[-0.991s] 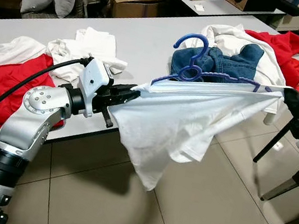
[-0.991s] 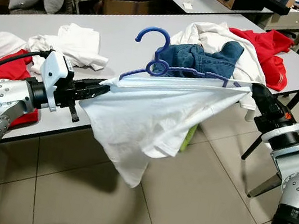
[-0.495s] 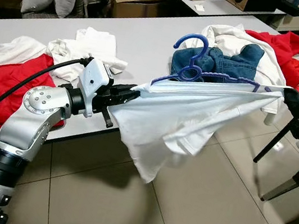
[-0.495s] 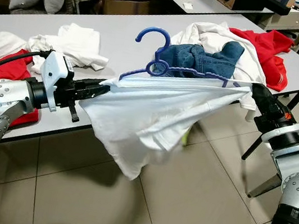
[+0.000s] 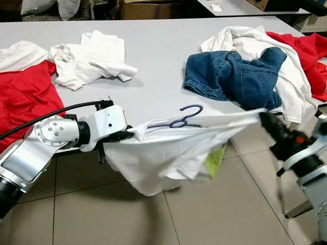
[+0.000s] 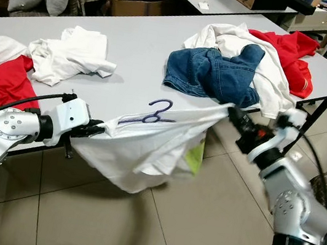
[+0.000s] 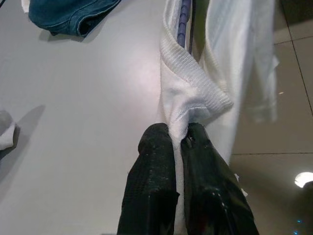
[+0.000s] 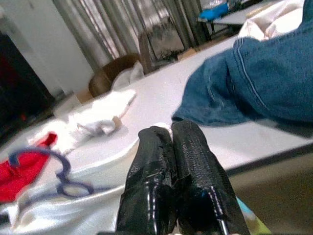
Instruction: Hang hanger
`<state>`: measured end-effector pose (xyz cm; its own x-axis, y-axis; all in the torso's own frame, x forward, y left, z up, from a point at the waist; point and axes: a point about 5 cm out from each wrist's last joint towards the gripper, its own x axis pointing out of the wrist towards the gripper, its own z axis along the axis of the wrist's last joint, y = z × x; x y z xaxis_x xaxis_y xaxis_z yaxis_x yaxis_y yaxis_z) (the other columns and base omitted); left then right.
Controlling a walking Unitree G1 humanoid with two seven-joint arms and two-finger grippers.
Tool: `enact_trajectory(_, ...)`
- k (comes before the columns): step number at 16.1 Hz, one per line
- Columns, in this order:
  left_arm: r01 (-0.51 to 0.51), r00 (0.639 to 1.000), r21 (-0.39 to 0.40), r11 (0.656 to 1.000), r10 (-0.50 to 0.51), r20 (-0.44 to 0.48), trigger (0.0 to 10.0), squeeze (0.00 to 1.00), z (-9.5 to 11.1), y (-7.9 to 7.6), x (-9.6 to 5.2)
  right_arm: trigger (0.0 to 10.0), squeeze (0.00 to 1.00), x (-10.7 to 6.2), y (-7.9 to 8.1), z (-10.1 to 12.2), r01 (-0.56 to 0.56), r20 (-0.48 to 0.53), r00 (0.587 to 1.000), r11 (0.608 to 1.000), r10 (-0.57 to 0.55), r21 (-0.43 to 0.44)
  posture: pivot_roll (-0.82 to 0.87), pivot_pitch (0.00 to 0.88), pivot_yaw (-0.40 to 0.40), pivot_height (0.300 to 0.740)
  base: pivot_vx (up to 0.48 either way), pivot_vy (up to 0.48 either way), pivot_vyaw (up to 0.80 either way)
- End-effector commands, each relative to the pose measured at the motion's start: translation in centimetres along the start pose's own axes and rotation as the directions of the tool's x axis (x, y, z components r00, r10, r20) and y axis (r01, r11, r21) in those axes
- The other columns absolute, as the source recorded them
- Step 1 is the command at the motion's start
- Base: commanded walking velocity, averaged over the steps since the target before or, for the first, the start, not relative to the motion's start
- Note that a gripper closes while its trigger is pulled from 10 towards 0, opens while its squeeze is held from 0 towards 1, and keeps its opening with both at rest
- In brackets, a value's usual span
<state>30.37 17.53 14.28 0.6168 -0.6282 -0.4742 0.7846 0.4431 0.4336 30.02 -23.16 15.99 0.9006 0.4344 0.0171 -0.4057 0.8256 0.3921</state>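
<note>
Left to right along the near edge of the grey bench (image 5: 163, 48). The left claw (image 7: 178, 139) is pinching the ribbed collar hem of the white T-shirt (image 5: 165, 154), its two black fingers (image 7: 154, 161) closed on the fabric with only cloth between them. Just beyond this claw, the blue hanger (image 5: 179, 120) is sitting inside the shirt's neckline, its hook standing up clear of the cloth above the bench edge; in the left wrist view the hanger's blue bar is running along the collar directly ahead of the fingertips. The shirt is stretching taut between the two claws and sagging below them over the tiled floor (image 5: 227, 232), with a small yellow-green patch showing at its lower edge. The right claw (image 8: 171, 134) is gripping the opposite end of the shirt, fingers pressed together on the bunched white fabric. Behind the right claw, on the bench, a pile of blue denim (image 5: 236, 75) is lying against white and red garments (image 5: 308, 55). Behind the left claw, a red garment (image 5: 5, 97) and a crumpled white garment (image 5: 93, 58) are lying on the bench.
</note>
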Motion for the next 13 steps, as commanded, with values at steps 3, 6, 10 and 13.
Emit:
enact_trajectory(3,0.073,0.995,0.043,0.996,-0.075,0.058,0.0,0.0,0.5,-0.4,-0.3,0.0,0.0,0.0,-0.1,0.8,0.007,-0.018,1.0,0.991,-0.009,-0.134,-0.05,0.0,0.027,0.74,0.0,0.0,0.0)
enact_trajectory(6,0.241,0.964,0.041,0.97,-0.244,0.108,0.0,0.0,0.3,-0.7,-1.4,0.0,0.0,-1.0,0.3,1.1,-0.16,-0.108,0.984,0.974,0.144,-0.162,-0.04,0.0,0.02,0.74,0.0,0.0,0.0)
enact_trajectory(10,0.406,0.911,0.112,0.907,-0.412,0.031,0.0,0.0,-0.1,0.3,-2.1,0.0,0.0,-2.6,0.6,0.1,-0.38,-0.322,0.894,0.906,0.31,-0.183,-0.05,0.0,0.032,0.74,0.0,0.0,0.0)
enact_trajectory(13,0.402,0.908,0.119,0.908,-0.412,0.075,0.0,0.0,1.2,1.7,-1.1,0.0,0.0,-3.3,1.3,-0.8,-0.543,-0.478,0.774,0.823,0.416,-0.163,-0.05,0.0,0.036,0.74,0.0,0.0,0.0)
